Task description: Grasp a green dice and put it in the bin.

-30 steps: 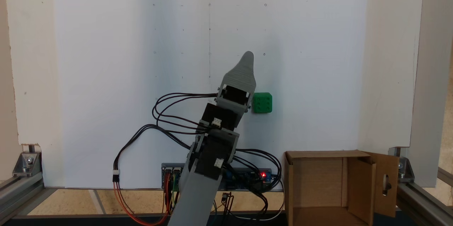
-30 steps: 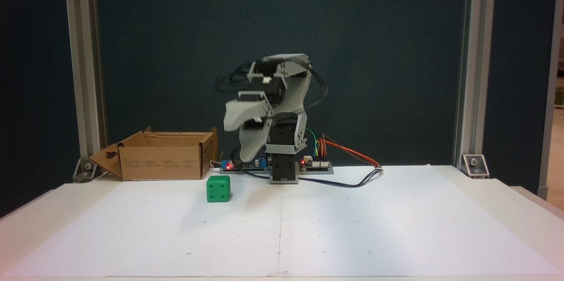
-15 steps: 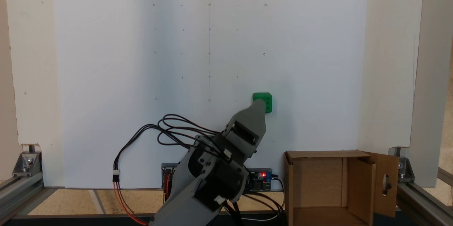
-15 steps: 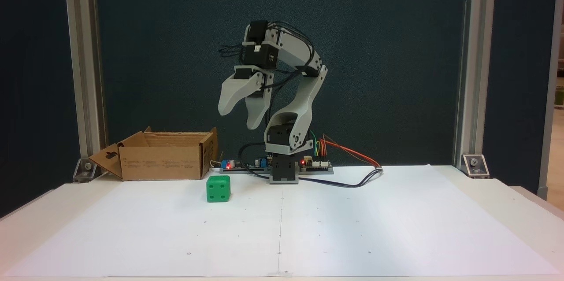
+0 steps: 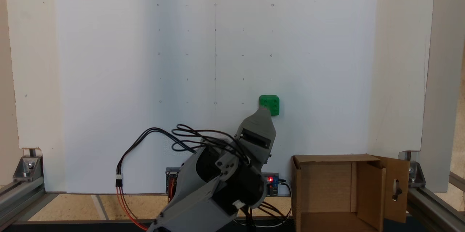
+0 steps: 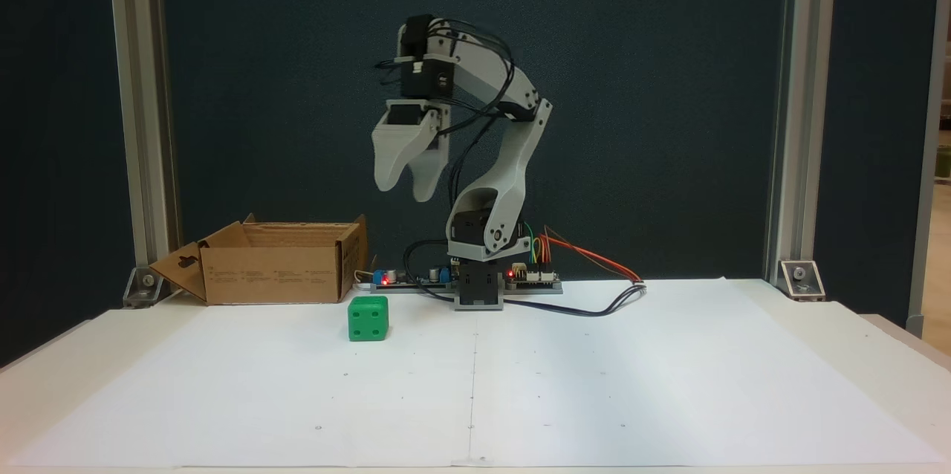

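Grey printed links of the Koch arm fold high above its base, elbow bent back and wrist turned down, so that the gripper [image 6: 405, 190] hangs in the air well above the white paper sheet [image 6: 594, 385] with its tips pointing at the table. In the fixed view facing the arm, the two jaws stand a little apart with a narrow gap between the tips, and nothing is held between them. In the fixed view from above, one jaw lies over the other, and the gripper [image 5: 264, 111] overlaps the lower left corner of the green dice [image 5: 271, 103], hiding part of it; the arm's lower links run off the bottom edge there.

The green dice [image 6: 368, 319] sits flat on the paper, square to the sheet's edges, a four-pip face toward the facing camera. It lies just in front of the cardboard bin [image 6: 275, 273], apart from it. Seen from above, the bin [image 5: 328, 159] is cut by the frame's bottom edge, its slotted flap folded outward to the right.
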### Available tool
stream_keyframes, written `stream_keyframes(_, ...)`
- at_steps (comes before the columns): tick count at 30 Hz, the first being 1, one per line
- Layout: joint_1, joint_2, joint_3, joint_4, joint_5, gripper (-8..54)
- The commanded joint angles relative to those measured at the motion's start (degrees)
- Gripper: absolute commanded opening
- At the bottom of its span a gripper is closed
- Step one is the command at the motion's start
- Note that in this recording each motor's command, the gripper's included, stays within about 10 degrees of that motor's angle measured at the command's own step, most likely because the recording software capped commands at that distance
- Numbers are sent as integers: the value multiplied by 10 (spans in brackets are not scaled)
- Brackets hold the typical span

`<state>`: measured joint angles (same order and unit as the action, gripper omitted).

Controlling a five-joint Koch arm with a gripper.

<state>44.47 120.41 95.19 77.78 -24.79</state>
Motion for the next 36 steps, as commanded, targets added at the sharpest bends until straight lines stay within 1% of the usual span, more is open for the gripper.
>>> stream_keyframes(1, 0, -8, -31, -24, -76, 480)
stream_keyframes(8, 2, -54, -31, -55, -160, 480)
stream_keyframes(13, 20, -69, -29, -60, -241, 480)
stream_keyframes(17, 36, -83, -24, -77, -279, 480)
stream_keyframes(32, 88, -142, 27, -120, -331, 480)
stream_keyframes(36, 91, -141, 80, -129, -330, 480)
